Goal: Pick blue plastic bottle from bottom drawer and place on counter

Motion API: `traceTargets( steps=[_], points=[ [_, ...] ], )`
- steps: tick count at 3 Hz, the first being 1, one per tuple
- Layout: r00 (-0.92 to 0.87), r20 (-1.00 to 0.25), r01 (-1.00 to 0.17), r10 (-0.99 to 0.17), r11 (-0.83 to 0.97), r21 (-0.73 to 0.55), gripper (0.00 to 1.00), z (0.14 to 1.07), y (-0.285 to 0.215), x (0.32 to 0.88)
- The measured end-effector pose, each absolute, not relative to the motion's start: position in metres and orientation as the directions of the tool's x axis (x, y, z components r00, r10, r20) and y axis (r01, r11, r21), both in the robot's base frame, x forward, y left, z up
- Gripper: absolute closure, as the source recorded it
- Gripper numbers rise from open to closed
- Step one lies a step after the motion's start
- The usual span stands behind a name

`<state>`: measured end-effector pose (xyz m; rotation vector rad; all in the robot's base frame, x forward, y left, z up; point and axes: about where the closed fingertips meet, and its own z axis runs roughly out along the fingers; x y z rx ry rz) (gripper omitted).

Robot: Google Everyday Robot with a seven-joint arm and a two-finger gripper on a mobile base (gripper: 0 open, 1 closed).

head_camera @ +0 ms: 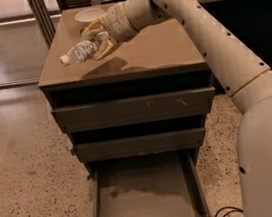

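My gripper [97,39] is over the left part of the counter [157,47], shut on the blue plastic bottle [80,51]. The bottle lies on its side in the fingers, white cap pointing left, just above the counter's tan surface near its front left corner. Its shadow falls on the counter right below it. The bottom drawer [146,196] is pulled out below, and its flat floor shows nothing in it. The two shallower drawers above it are pushed in.
A white bowl [89,15] stands at the back left of the counter, just behind the gripper. My white arm [218,43] stretches over the counter's right side. Speckled floor [28,166] lies left of the cabinet. A black cable [226,214] lies at lower right.
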<state>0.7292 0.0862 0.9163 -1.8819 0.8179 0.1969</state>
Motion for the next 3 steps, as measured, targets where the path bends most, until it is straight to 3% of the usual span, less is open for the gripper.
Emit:
traceTargets(
  steps=[3],
  points=[
    [0.709,-0.477,-0.637,-0.519,-0.181,-0.749,1.00,0.909,0.030,0.777]
  ],
)
